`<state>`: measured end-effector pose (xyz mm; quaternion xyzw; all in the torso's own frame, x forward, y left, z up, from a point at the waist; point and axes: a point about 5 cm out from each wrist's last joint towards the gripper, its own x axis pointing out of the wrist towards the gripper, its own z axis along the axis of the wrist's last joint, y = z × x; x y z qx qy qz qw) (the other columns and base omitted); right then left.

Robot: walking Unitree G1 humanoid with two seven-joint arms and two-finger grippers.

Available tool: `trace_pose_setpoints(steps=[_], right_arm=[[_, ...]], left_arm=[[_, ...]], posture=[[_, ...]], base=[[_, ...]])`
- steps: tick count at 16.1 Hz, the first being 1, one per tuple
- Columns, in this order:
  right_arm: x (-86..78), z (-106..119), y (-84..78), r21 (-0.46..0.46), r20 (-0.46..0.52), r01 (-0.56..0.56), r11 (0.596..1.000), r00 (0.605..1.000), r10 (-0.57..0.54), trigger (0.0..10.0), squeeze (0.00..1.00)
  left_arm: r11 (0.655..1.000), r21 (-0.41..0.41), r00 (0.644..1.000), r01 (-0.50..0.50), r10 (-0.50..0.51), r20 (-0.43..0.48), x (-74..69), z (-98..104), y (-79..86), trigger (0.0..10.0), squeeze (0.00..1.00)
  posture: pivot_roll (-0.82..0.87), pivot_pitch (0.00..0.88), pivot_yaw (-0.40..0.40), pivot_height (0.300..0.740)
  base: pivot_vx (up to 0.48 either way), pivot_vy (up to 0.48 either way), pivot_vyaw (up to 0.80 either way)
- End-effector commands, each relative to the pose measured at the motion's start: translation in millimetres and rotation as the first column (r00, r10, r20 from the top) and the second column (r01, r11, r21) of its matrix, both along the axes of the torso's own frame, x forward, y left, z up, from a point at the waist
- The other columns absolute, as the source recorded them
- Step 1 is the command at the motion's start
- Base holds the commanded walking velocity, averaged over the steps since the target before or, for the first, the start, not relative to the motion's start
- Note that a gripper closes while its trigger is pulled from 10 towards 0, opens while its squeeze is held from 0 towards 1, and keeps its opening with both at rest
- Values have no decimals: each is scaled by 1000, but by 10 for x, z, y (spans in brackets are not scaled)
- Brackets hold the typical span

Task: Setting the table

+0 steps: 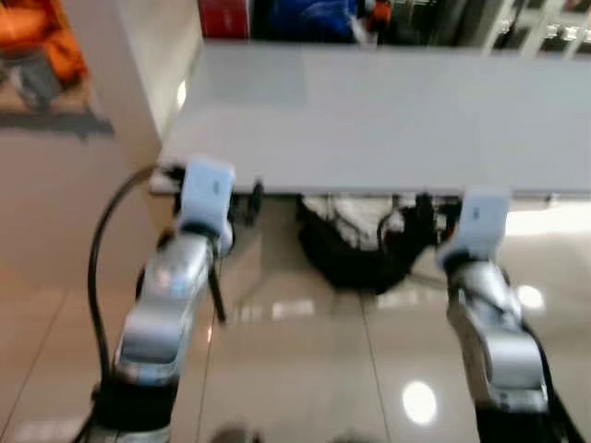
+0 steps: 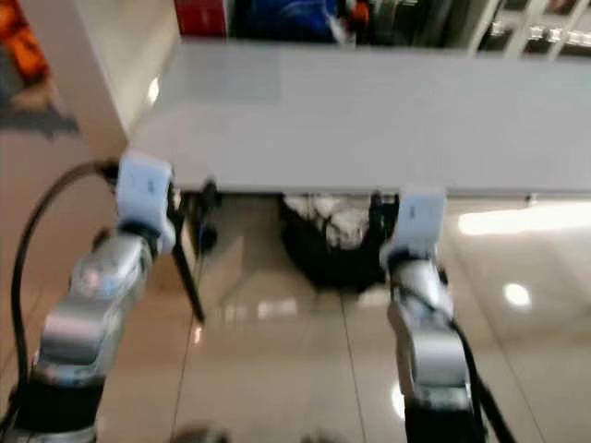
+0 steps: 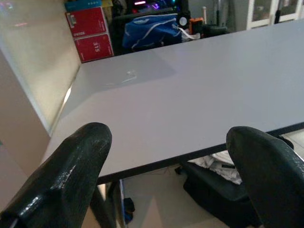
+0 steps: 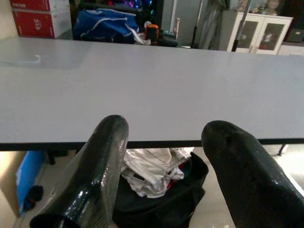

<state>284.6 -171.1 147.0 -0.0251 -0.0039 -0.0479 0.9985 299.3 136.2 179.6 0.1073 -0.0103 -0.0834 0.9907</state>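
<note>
A long grey table (image 1: 388,120) stands before me with a bare top. Both silver arms reach toward its near edge. My left gripper (image 3: 166,142) is open, its black fingers (image 3: 71,175) spread wide with nothing between them, level with the table's edge near the left end. My right gripper (image 4: 164,130) is open too, with nothing held, just short of the edge further right. From the head, the white wrist blocks of the left arm (image 1: 205,194) and right arm (image 1: 482,221) sit right at the table's front edge.
Under the table lies a black bag (image 1: 355,249) with white cloth in it. A slanted table leg (image 1: 218,297) stands by my left arm. A pale wall (image 1: 129,74) closes the left side. Red boxes (image 3: 90,33) and a blue bag (image 3: 152,31) sit beyond the far edge. The floor (image 1: 305,369) is glossy tile.
</note>
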Motion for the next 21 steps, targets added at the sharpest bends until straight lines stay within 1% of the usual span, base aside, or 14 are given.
trace_pose_setpoints(steps=[1, 10, 17, 21], right_arm=[[19, 78, 30, 9, 30, -10, 1000, 1000, 10, 10000, 0], [33, 80, 55, -9, 37, -20, 1000, 999, 20, 10000, 0], [17, 67, 88, 0, 31, -38, 999, 999, 38, 10000, 0], [19, 82, 136, -8, 37, -63, 998, 997, 64, 10000, 0]], left_arm=[[1000, 6, 1000, -15, 15, 20, 7, 51, 48, 10000, 0], [1000, 12, 999, -23, 23, 23, -3, 58, 78, 10000, 0], [1000, 10, 999, -29, 29, 14, -17, 53, 85, 10000, 0], [999, 10, 999, -31, 31, 11, -17, 52, 86, 10000, 0]], posture=[[27, 19, -56, 740], [35, 19, -60, 740], [42, 46, -59, 740], [44, 49, -59, 740]], base=[[0, 480, 0], [0, 480, 0], [0, 480, 0], [0, 480, 0]])
